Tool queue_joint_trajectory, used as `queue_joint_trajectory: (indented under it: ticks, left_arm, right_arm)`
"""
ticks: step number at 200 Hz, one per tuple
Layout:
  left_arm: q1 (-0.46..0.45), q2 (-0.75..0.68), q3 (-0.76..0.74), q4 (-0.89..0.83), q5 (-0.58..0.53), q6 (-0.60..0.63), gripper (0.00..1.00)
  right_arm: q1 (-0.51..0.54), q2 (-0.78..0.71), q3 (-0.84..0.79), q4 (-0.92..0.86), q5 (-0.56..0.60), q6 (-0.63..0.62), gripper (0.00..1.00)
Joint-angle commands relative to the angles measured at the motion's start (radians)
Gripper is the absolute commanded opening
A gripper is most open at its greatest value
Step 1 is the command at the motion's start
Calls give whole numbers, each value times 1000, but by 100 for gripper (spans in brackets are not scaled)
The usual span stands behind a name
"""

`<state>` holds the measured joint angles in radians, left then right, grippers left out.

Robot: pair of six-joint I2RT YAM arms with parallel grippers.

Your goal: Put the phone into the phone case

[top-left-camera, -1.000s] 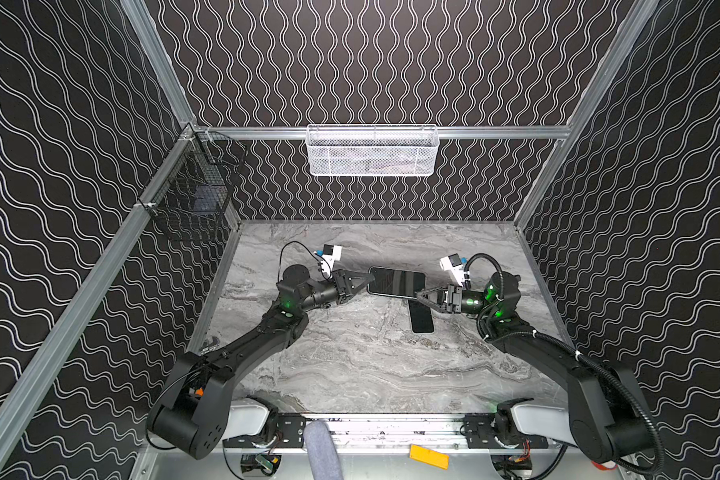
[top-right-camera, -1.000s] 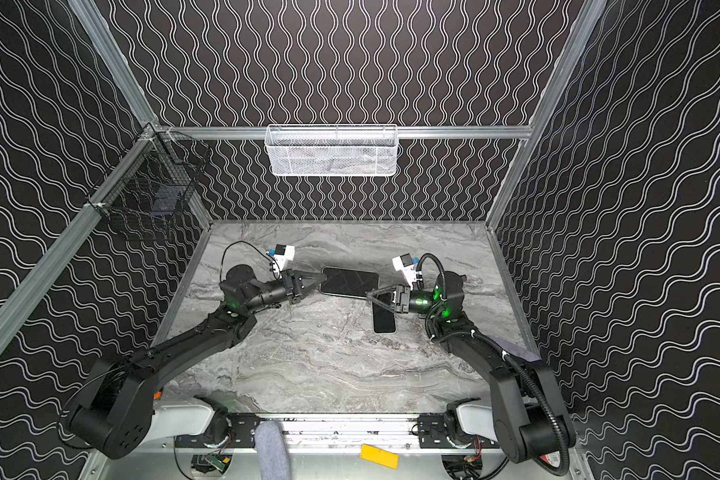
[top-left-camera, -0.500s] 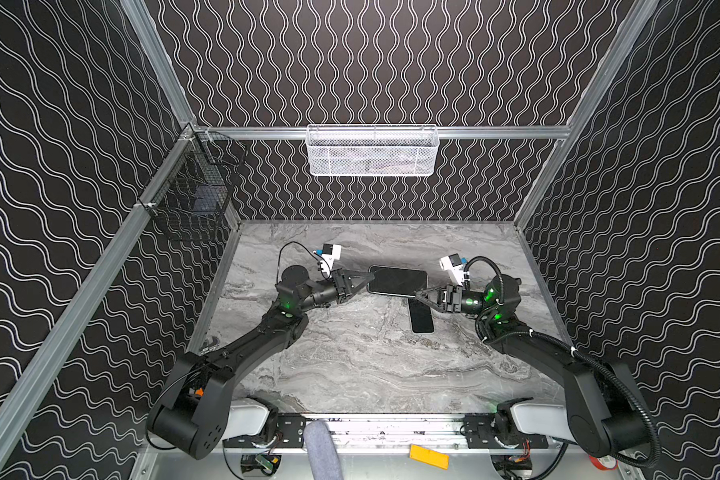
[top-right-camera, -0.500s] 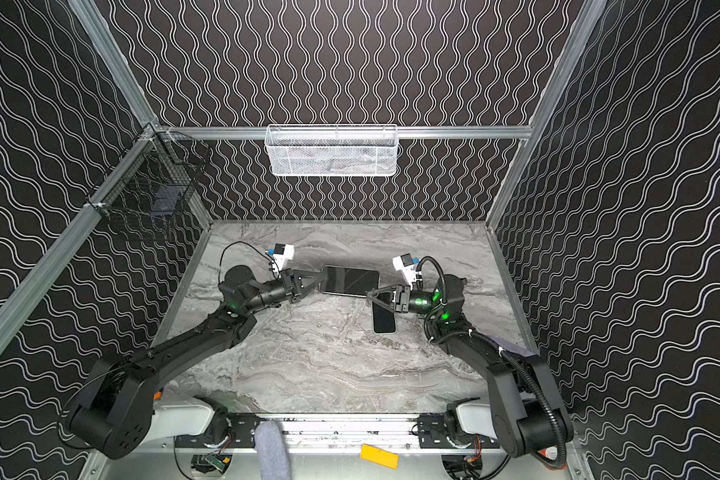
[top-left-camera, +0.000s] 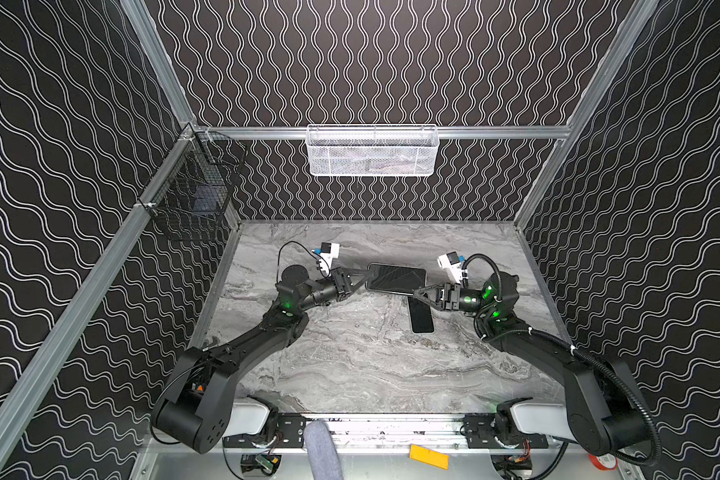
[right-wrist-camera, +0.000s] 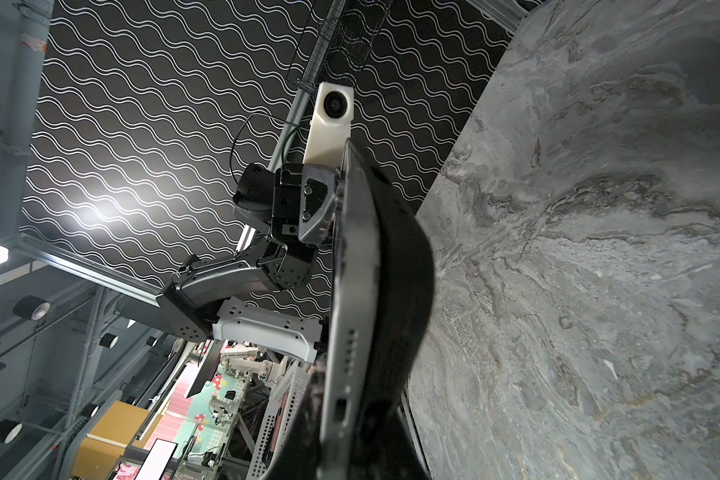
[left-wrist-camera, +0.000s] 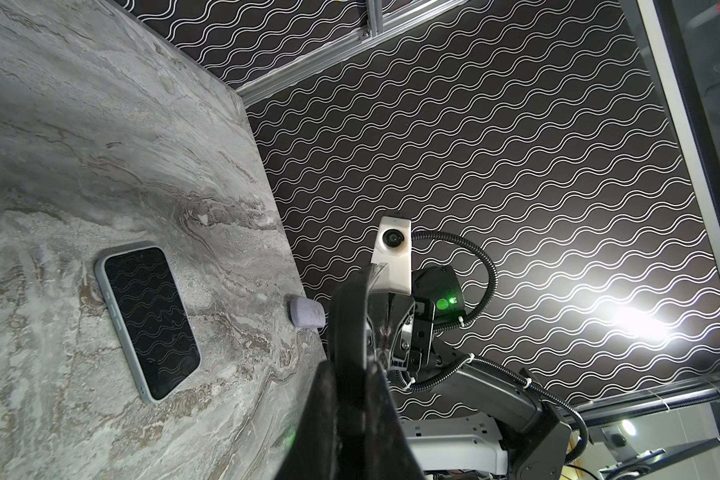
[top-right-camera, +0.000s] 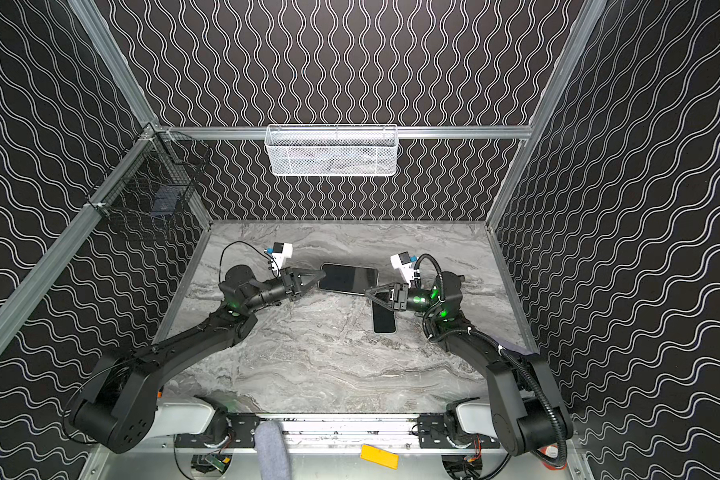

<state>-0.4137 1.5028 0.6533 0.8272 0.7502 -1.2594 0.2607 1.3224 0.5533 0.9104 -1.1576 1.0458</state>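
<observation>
A dark slab (top-left-camera: 396, 279) (top-right-camera: 348, 278) hangs level above the marble table (top-left-camera: 350, 365), held at both ends. In the right wrist view it is a phone with a grey edge (right-wrist-camera: 352, 291) carrying a port and speaker holes. A black phone case (right-wrist-camera: 404, 257) bulges off one side of it. How deep the phone sits I cannot tell. My left gripper (top-left-camera: 366, 276) (top-right-camera: 321, 274) (left-wrist-camera: 352, 370) is shut on its left end, on the black case edge (left-wrist-camera: 350, 316). My right gripper (top-left-camera: 416, 291) (top-right-camera: 368, 291) (right-wrist-camera: 346, 399) is shut on the right end.
A second phone (top-left-camera: 421, 318) (top-right-camera: 384, 318) (left-wrist-camera: 150, 322) with a grey-green rim lies screen up on the table, just below the right gripper. A white mesh basket (top-left-camera: 373, 151) hangs on the back wall and a black wire basket (top-left-camera: 196, 199) on the left wall.
My right gripper has gone from open to shut on the right end of the held slab. The left gripper and the slab have hardly moved.
</observation>
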Motion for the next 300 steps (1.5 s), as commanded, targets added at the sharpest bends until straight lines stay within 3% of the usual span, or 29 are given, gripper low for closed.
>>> queue_joint_trajectory:
  ticks: [1, 42, 69, 89, 170, 205, 243, 252, 270, 281, 300]
  left_arm:
    - [-4, 9, 8, 69, 33, -29, 8]
    - [-4, 3, 4, 53, 55, -17, 24]
    - [-4, -2, 3, 36, 74, -4, 48]
    - [-5, -13, 2, 6, 78, 17, 50]
    - [-67, 25, 36, 2, 116, 26, 43]
    - [-71, 25, 33, 2, 111, 22, 17]
    - [-71, 22, 26, -8, 101, 26, 0]
    - [-71, 23, 26, -6, 100, 22, 0]
    - [-71, 25, 21, -1, 94, 18, 0]
    - [-71, 24, 17, 7, 90, 13, 0]
    - [-71, 22, 15, 19, 93, 4, 0]
  right_arm:
    - [7, -9, 11, -5, 11, -52, 0]
    - [7, -12, 18, 9, 23, -41, 0]
    - [6, -12, 19, 20, 27, -36, 0]
    - [7, -14, 20, 18, 28, -36, 0]
    - [8, 0, 12, 62, 33, -7, 0]
    - [9, -12, 12, 4, 33, -48, 0]
    - [8, -37, 18, -76, 38, -103, 0]
    - [8, -41, 20, -83, 38, -108, 0]
    - [7, -52, 22, -83, 38, -111, 20]
    - [6, -61, 22, -80, 35, -110, 41]
    - [0, -78, 18, -49, 36, -96, 54]
